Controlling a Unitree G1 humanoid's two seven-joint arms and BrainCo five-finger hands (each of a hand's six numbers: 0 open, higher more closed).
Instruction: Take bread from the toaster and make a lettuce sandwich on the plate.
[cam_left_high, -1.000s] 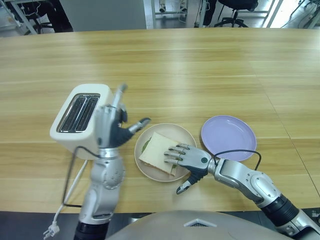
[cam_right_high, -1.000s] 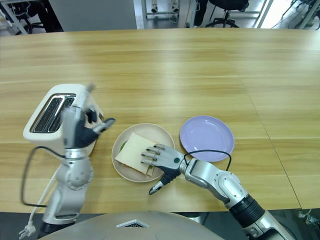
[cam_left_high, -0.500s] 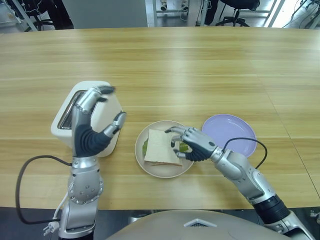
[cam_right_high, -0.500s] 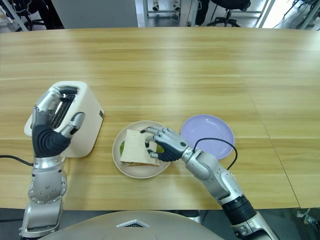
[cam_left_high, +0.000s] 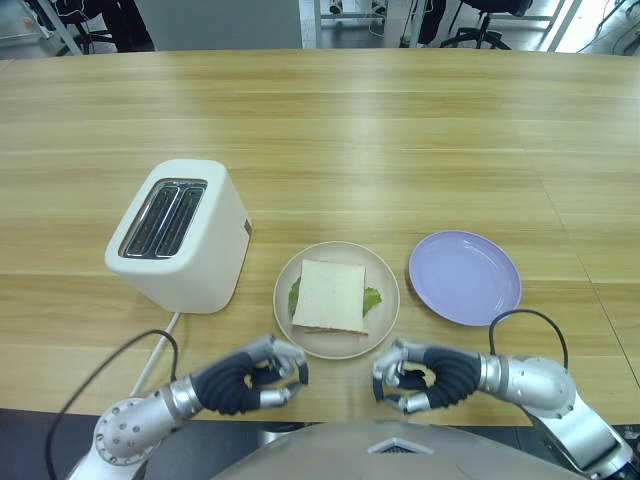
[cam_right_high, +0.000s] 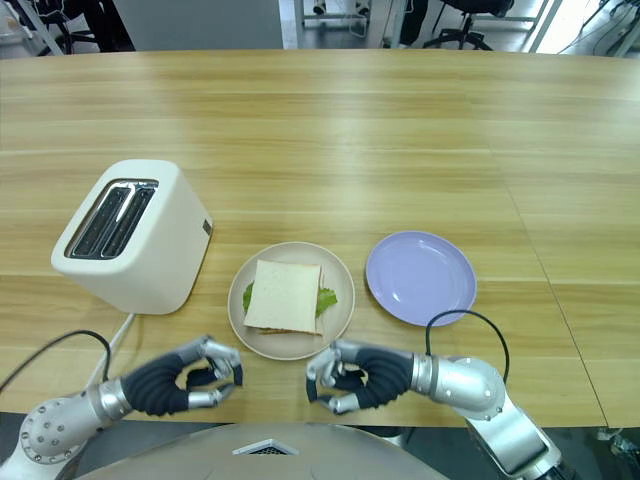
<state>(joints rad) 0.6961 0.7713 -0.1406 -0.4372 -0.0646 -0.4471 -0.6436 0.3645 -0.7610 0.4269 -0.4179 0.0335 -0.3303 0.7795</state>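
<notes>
A sandwich (cam_left_high: 330, 296) of white bread with green lettuce (cam_left_high: 372, 296) peeking out at its sides lies on the beige plate (cam_left_high: 387, 316) in the middle front of the table. The cream toaster (cam_left_high: 180, 234) stands to its left, slots facing up and looking empty. My left hand (cam_left_high: 250, 374) hovers at the table's front edge, left of the plate, fingers curled and holding nothing. My right hand (cam_left_high: 420, 374) hovers at the front edge just right of the plate, fingers likewise curled on nothing. Both hands are clear of the sandwich.
A purple plate (cam_left_high: 464, 277) lies bare to the right of the beige one. The toaster's cable (cam_left_high: 120, 360) loops off the front edge near my left arm. The wooden table (cam_left_high: 350, 130) stretches wide behind; chairs stand beyond its far edge.
Both hands have drawn back from toaster and sandwich to the front edge and curled shut. The sandwich now lies squarer on the plate. The camera view shifted slightly.
</notes>
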